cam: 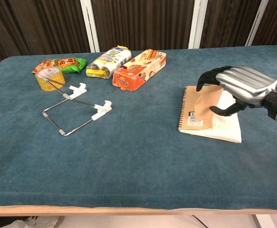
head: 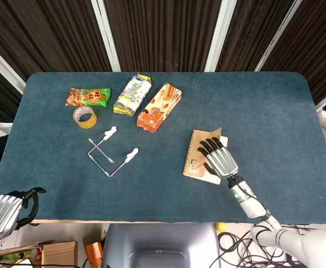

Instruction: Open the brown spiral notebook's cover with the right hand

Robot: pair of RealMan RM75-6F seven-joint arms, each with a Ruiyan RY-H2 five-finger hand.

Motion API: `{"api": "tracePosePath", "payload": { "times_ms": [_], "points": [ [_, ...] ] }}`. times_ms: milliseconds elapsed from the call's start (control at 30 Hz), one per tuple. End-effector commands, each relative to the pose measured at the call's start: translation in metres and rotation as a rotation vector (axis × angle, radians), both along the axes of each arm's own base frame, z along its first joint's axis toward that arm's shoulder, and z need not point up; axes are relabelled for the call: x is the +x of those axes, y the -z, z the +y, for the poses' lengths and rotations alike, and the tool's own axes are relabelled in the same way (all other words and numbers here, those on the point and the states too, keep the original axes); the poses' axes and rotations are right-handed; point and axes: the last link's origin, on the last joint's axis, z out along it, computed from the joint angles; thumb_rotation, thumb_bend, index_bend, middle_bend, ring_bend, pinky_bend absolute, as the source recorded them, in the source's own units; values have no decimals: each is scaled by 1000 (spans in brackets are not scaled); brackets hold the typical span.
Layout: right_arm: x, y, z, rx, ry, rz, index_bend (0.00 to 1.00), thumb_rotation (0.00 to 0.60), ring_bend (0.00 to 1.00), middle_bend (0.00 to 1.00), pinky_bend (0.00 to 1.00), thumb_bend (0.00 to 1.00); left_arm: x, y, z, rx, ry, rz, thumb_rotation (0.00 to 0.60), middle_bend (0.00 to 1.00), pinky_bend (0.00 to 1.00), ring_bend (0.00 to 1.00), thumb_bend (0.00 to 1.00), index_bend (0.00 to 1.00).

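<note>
One brown spiral notebook (cam: 198, 114) lies on the blue table (head: 274, 111) at about 4 o'clock from the table's centre, spiral edge toward the left. Its cover (cam: 207, 105) is lifted partway, curling up off the white page (cam: 224, 128) beneath; the page's right part shows bare.

Right hand (cam: 235, 88) sits over the notebook, holding the cover's free edge between the thumb below and the curled fingers (head: 207, 147) above. Left hand (head: 6, 209) is at 8 o'clock, off the table's near corner, fingers curled in, nothing in it that I can see.

Other things, all toward 10 to 12 o'clock, well apart from the notebook:
- one orange snack box (head: 159, 107), lying flat
- one white and yellow packet (head: 132, 95) just left of the box
- one green and orange snack bag (head: 87, 96) further left
- one roll of tape (head: 84, 116) just below the bag
- one bent wire frame with white ends (head: 110, 151), nearer the centre
</note>
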Motion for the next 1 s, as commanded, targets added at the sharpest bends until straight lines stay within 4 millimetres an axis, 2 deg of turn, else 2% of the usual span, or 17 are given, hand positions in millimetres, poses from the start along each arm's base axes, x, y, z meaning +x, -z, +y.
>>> {"api": "tracePosePath", "payload": {
  "times_ms": [33, 200, 267, 300, 367, 433, 567, 800, 1000],
  "points": [
    [4, 3, 0, 19, -4, 3, 317, 600, 144, 199, 182, 322, -1, -1, 0, 3, -1, -3, 600, 584, 624, 633, 554, 382],
    [5, 3, 2, 33, -9, 25, 312, 600, 145, 200, 182, 322, -1, -3, 0, 7, -1, -10, 600, 585, 625, 633, 555, 381],
    [4, 1, 3, 39, -1, 29, 341, 600, 164, 224, 193, 323, -1, -3, 0, 9, -1, -11, 600, 584, 625, 633, 556, 381],
    [4, 0, 4, 41, 3, 29, 370, 600, 179, 239, 203, 323, -1, -3, 0, 9, -1, -12, 600, 584, 625, 633, 556, 381],
    [2, -2, 6, 43, 14, 33, 529, 600, 233, 289, 242, 323, -2, -3, -1, 11, 0, -12, 600, 585, 625, 633, 555, 381],
    [0, -4, 7, 44, 24, 44, 632, 600, 268, 318, 268, 323, -1, -3, -1, 11, 0, -12, 600, 585, 625, 634, 555, 381],
    [-1, -8, 6, 15, 20, 66, 753, 600, 327, 373, 327, 324, -1, -2, -1, 7, 1, -9, 600, 585, 625, 633, 556, 381],
    [9, -9, 1, -11, -12, 52, 784, 600, 342, 385, 341, 326, -1, -1, -1, 3, 2, -5, 600, 585, 625, 633, 556, 381],
    [45, -11, -7, -14, -120, 94, 784, 600, 342, 385, 341, 325, 0, -1, -1, 0, 0, -5, 600, 585, 625, 633, 556, 381]
  ]
}}
